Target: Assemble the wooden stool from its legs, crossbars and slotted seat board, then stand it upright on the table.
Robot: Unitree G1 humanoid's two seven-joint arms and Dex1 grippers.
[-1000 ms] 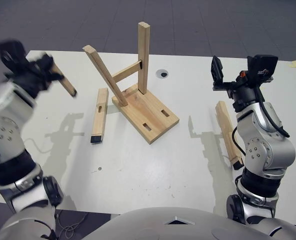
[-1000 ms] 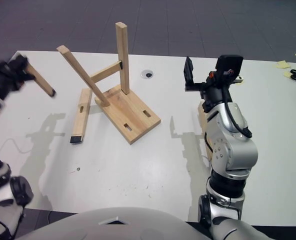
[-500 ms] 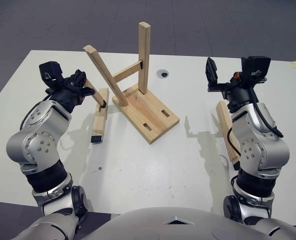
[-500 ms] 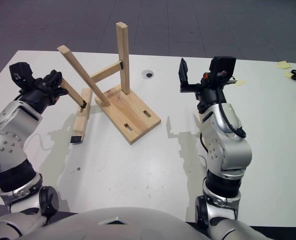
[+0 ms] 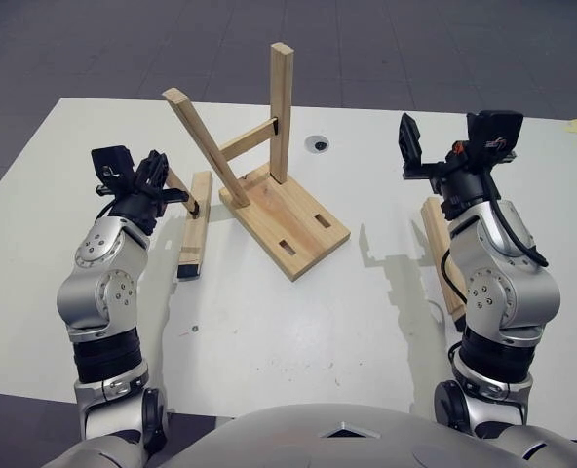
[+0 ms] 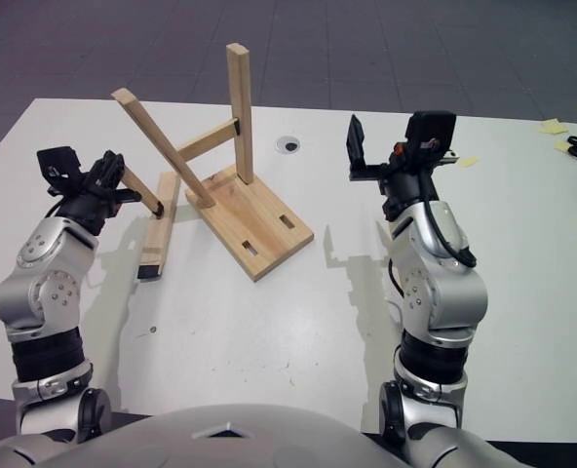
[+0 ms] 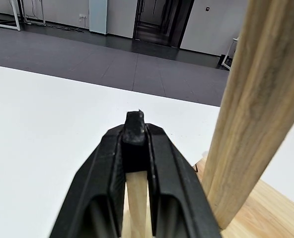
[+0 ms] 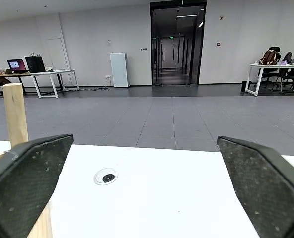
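Pale wooden leg (image 5: 195,226) lies at three o'clock of my left claw (image 5: 160,182), clamped on black-tipped wooden crossbar (image 5: 180,192); right claw (image 5: 450,146) gapes.

No legible text anywhere

A white table (image 5: 269,322) with a round cable port (image 5: 317,144) stands on a dark grey tiled floor (image 5: 415,49). The room behind is large, with white walls (image 8: 87,44) and a tall dark doorway (image 8: 177,44) opening on a lit corridor. A white cabinet (image 8: 119,69) stands beside the doorway. Desks (image 8: 50,77) line the walls on either side of it, one bearing a monitor (image 8: 15,64).
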